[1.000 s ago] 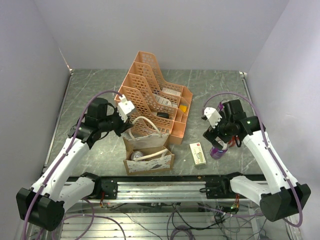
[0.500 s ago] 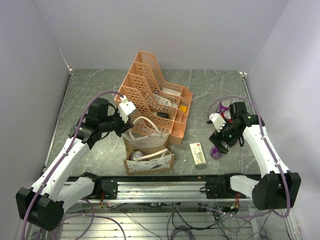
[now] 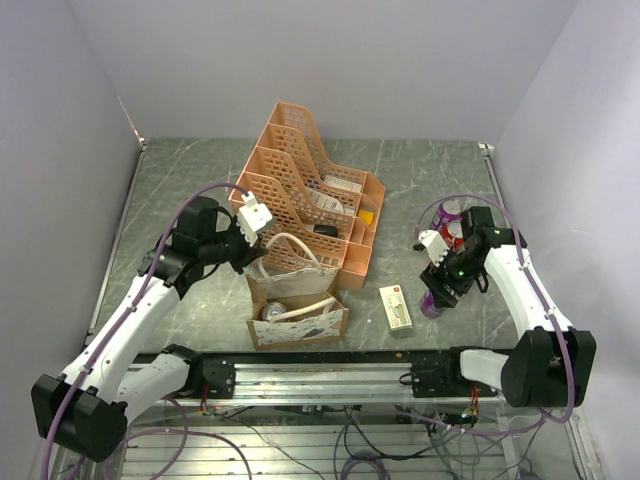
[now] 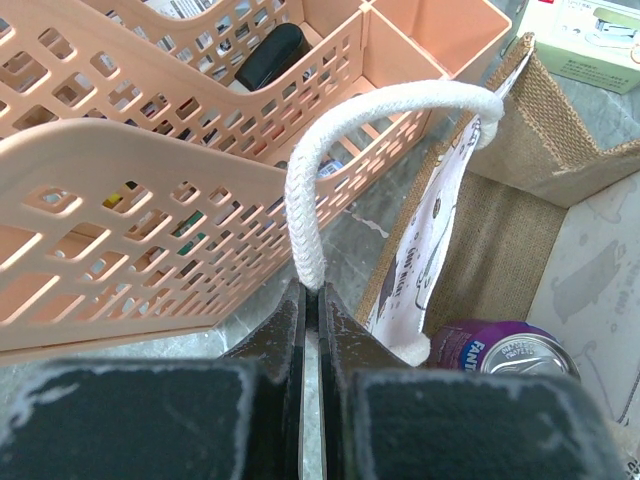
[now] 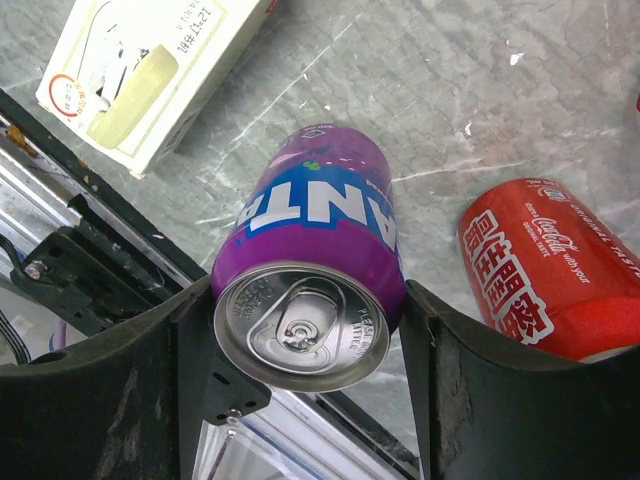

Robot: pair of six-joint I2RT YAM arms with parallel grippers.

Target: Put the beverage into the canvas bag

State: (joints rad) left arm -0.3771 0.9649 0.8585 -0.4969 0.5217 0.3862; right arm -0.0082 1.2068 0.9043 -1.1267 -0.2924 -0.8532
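- The overhead view shows the layout. The canvas bag stands at the middle of the near edge of the surface, and its far side is just in front of the peach file organizer.
- Only the left wrist view shows the grip. The left end effector is clenched on the bag's cream rope handle, with the fingers pressed together around the rope.
- That view also looks into the open bag, where a second purple can lies partly under the bag's wall. From above it is only a small silver glint.
- The purple can stands upright near the right end of the near edge, outside the bag. From above the arm hides most of it.
- The right wrist view shows the right end effector grasping the purple can, one finger against each side.
- A red can sits just beside it, cut off by the frame and a finger. I cannot tell whether it is upright.
- A white box lies between the purple can and the bag, with its print too small to read.
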